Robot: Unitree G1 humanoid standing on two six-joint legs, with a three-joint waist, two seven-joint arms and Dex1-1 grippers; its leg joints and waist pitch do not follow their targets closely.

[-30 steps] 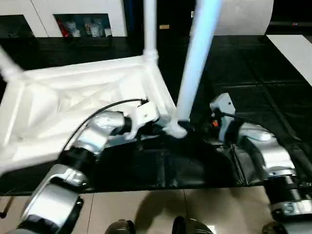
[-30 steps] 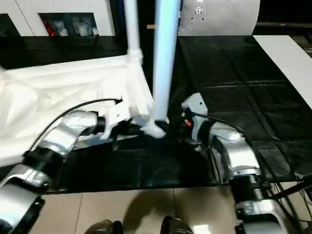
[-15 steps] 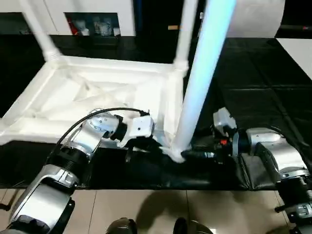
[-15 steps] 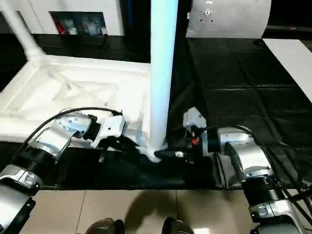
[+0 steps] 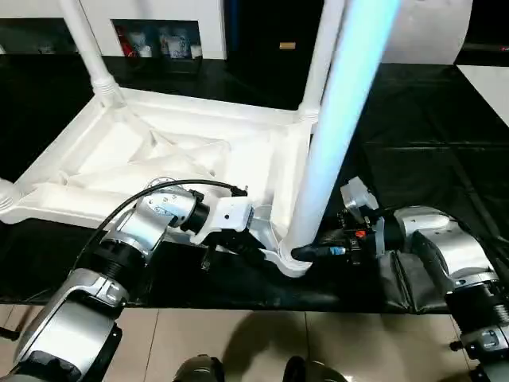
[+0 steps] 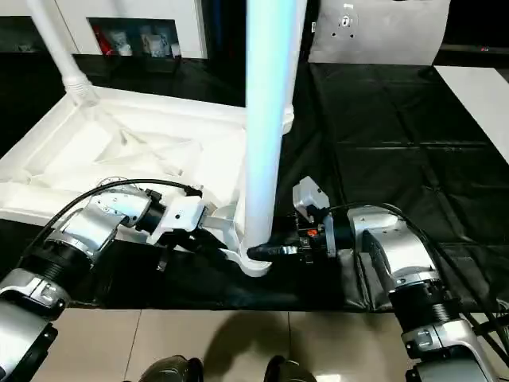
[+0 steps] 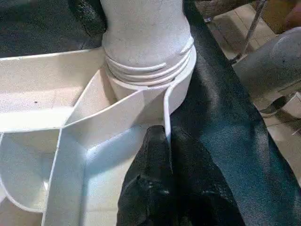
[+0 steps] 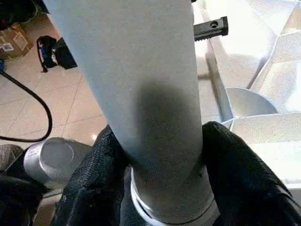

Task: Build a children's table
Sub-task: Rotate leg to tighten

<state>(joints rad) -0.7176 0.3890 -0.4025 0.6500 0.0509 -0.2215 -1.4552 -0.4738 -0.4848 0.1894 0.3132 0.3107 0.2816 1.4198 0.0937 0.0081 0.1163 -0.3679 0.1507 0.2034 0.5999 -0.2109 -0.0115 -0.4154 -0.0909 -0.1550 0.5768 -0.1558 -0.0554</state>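
The children's table top lies upside down on the black mat, ribbed side up. Two legs stand in its far corners. A third leg stands upright in the near right corner socket. My left gripper is shut on the thin rim wall beside that socket, its fingertips pinching the wall. My right gripper grips the near leg just above the socket, with one finger pressed on each side.
A white cabinet with glass doors stands at the back. A grey panel leans at the back right and a flat white board lies to the right. Tiled floor begins at the mat's near edge.
My right gripper's fingers have closed in onto the base of the near leg. The left gripper has stayed on the rim. The head camera has shifted and tilted.
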